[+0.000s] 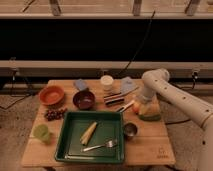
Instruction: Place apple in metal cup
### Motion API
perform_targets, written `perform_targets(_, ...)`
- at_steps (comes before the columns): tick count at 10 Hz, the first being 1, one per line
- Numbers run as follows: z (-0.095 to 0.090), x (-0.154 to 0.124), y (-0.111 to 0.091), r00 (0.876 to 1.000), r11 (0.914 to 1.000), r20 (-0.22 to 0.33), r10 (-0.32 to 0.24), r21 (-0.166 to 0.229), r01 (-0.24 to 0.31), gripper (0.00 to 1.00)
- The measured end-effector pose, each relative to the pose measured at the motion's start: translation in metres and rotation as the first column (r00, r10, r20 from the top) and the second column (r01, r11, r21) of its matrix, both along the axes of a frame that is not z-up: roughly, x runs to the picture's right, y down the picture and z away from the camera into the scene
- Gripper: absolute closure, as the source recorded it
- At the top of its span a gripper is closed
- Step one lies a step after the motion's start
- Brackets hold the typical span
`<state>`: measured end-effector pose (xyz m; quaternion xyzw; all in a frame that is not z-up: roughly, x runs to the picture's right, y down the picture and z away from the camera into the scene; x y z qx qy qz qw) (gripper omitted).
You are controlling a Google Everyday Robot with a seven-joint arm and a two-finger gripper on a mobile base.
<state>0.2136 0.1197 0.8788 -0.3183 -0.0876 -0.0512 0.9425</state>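
The apple [135,107] is a small orange-red fruit on the right side of the wooden table [150,147], partly hidden by the gripper. My gripper [140,102] is down at the apple, at the end of the white arm [172,95] that reaches in from the right. The metal cup [130,130] is a small shiny cylinder with a dark inside. It stands upright just right of the green tray, in front of the apple and apart from the gripper.
A long green vegetable [150,116] lies just right of the apple. The green tray [70,145] holds a corn cob [88,132] and a fork [101,146]. A white cup [106,82], dark red bowl [83,99], orange bowl [52,95], grapes [55,114] and light green cup [41,132] lie to the left.
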Motion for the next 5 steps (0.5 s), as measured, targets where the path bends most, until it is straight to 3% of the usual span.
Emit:
perform_targets(3,0.0084,0.0033,0.0037,1.000,0.9999,-0.010,-0.011,-0.005,0.011,0.38)
perform_targets(5,0.0112,0.0059,0.0048,1.000,0.9998,-0.013,-0.011,-0.018,0.011,0.59)
